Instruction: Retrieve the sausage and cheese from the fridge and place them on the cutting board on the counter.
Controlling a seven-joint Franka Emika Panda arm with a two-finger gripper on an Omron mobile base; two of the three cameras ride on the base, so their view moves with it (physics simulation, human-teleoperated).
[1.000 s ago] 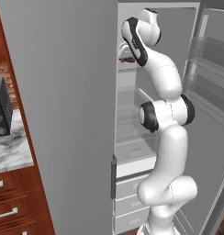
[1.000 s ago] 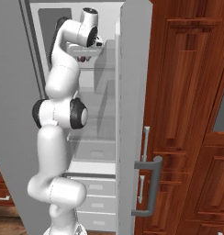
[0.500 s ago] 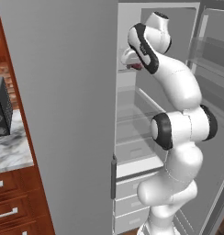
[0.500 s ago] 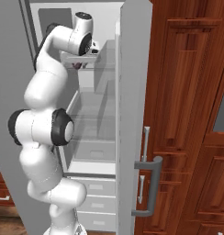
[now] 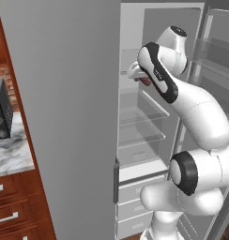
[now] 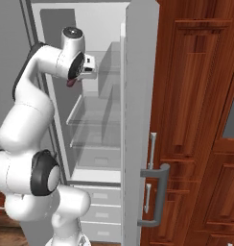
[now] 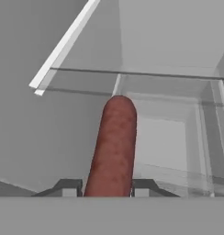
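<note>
Working out from the fridge, whose door stands open with its glass shelves and white drawers exposed, I judge the step in hand to be carrying the sausage clear of the cabinet and across to the cutting board on the counter. To do it well I would draw the hand straight back toward the base, level, so the free end of the sausage does not clip a shelf edge or the door frame, and only then swing toward the marble. A slow swing seems wise: the piece is round and smooth, held near one end, and could pivot or slip between the pads if jerked.

My arm reaches up into the upper part of the fridge, the gripper just in front of the shelf openings. In the hand view the two dark fingertips press in on either side of the sausage, pinching it at its near end. From the right base view a bit of it hangs below the hand.

As for the sausage itself: a dark red-brown cylinder, faintly mottled, with a rounded tip, sticking out ahead of the fingers and touching no shelf that I can see. I cannot make out the cheese.
</note>
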